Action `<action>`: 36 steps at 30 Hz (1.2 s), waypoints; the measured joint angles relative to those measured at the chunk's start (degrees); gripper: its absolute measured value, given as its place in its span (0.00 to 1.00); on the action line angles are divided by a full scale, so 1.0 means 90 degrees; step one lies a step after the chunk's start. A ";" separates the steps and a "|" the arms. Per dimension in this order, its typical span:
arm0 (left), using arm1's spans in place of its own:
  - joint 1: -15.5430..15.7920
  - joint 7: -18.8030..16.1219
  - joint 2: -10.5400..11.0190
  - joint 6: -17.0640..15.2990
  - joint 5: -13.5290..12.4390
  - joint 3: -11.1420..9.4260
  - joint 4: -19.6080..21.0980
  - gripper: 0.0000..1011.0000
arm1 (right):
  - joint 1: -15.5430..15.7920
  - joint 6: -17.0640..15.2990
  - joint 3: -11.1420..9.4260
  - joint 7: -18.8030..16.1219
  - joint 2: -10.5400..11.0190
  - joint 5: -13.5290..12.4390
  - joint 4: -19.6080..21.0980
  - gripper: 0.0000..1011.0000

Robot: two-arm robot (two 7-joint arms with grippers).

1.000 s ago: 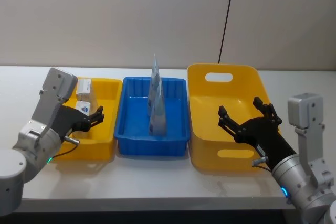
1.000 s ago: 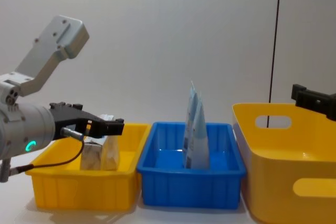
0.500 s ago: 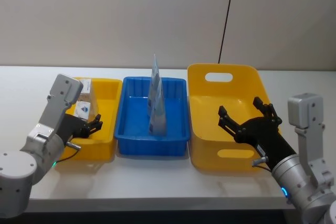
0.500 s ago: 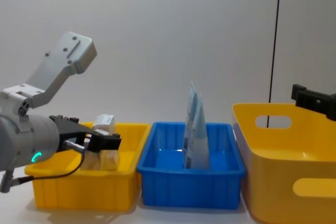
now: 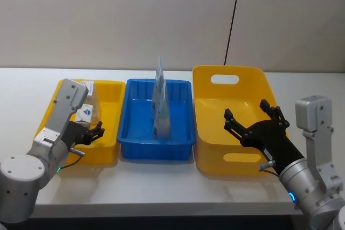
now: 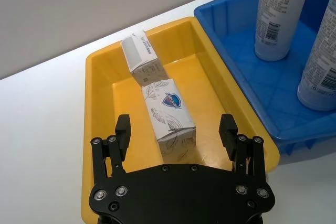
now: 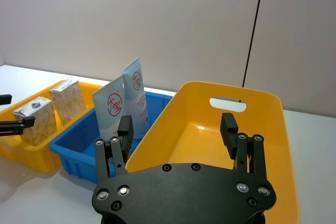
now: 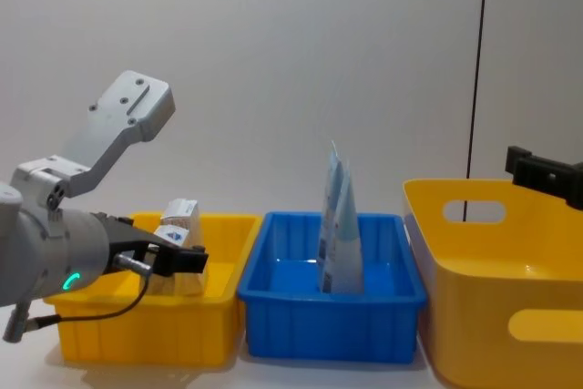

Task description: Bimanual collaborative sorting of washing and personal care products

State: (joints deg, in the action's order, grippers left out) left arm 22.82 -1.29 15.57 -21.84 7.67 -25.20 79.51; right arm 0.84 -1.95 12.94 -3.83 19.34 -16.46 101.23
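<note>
Altogether two boxes [image 6: 169, 121], two pouches [image 5: 161, 116] (upright)

No word or number is legible.

- Small tan-and-white cardboard box [image 6: 169, 119], just ahead of the left gripper [image 6: 175, 124] and in line with the gap between its fingers. The top face has a blue shield-shaped logo [image 6: 170, 99]; its lettering is too small to read.
- Second tan-and-white box [image 6: 140, 56], just beyond the first. A line of print runs along one long face, unreadable.
- Slim pale-blue tapered pouches [image 6: 275, 14], farther out and off to the side of that gripper. Barcode [image 6: 270, 24] and dense fine print on the back, unreadable.
- Same pouches ahead of the right gripper [image 7: 176, 120]. Each front carries a red circular emblem [image 7: 114, 101]; I can't make out the character inside.
</note>
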 joint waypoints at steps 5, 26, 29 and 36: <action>0.0015 -0.0033 -0.0041 -0.0035 -0.0027 0.0032 -0.0055 0.99 | 0.0000 0.0000 0.0000 0.0000 0.0000 0.0000 0.0000 0.99; 0.0184 0.0003 -0.0260 0.0003 -0.0098 0.0106 -0.0571 0.99 | 0.0000 0.0000 0.0000 0.0000 0.0000 0.0000 0.0000 0.99; 0.0217 0.0027 -0.0299 0.0031 -0.0103 0.0112 -0.0658 0.99 | 0.0000 0.0000 0.0000 0.0000 0.0000 0.0000 0.0000 0.99; 0.0268 0.0052 -0.0371 0.0094 -0.0114 0.0146 -0.0814 0.90 | 0.0000 0.0000 0.0000 0.0000 0.0000 0.0000 0.0000 0.99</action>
State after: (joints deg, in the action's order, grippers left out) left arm 25.24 -0.82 12.23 -21.00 6.64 -23.89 72.18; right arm 0.84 -1.95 12.94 -3.83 19.34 -16.46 101.23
